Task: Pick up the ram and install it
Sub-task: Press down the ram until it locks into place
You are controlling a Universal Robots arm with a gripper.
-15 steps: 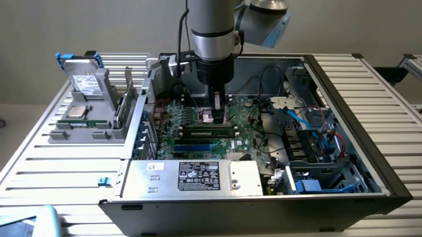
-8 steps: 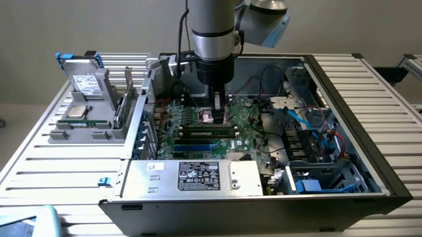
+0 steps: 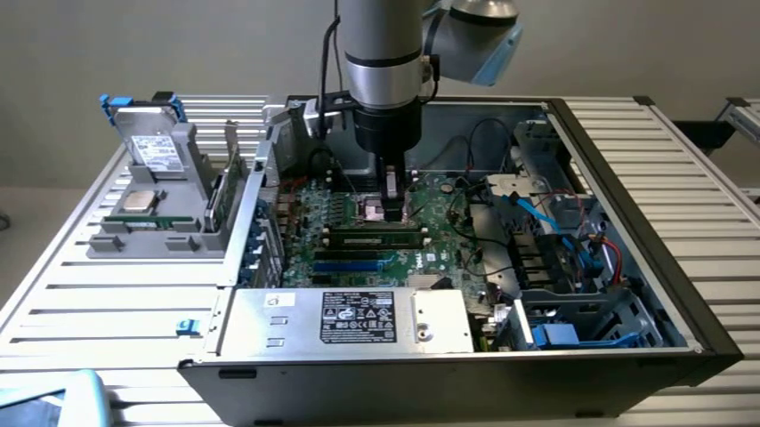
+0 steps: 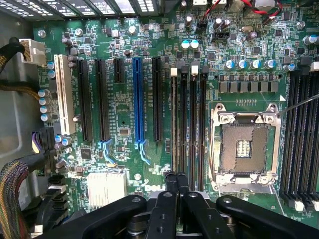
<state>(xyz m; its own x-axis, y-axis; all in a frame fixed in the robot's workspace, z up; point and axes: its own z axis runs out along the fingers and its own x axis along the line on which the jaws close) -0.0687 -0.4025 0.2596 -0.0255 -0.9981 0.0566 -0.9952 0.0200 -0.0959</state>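
The ram (image 3: 377,237), a long green stick with dark chips, lies along one of the motherboard's black slots inside the open computer case (image 3: 665,222). In the wrist view it appears edge-on as a thin strip (image 4: 174,124) in the slot beside the empty ones. My gripper (image 3: 394,212) hangs straight down over the board, just behind the ram and near the processor socket (image 4: 244,149). Its two black fingers (image 4: 170,183) are pressed together, shut, with nothing between them, and they hover over one end of the slots.
A grey fixture at the exterior view's left holds a hard drive with blue tabs (image 3: 149,133) and a square silver processor chip (image 3: 142,199). The power supply (image 3: 344,318) fills the case's front. Cables (image 3: 558,222) and drive bays crowd the exterior view's right.
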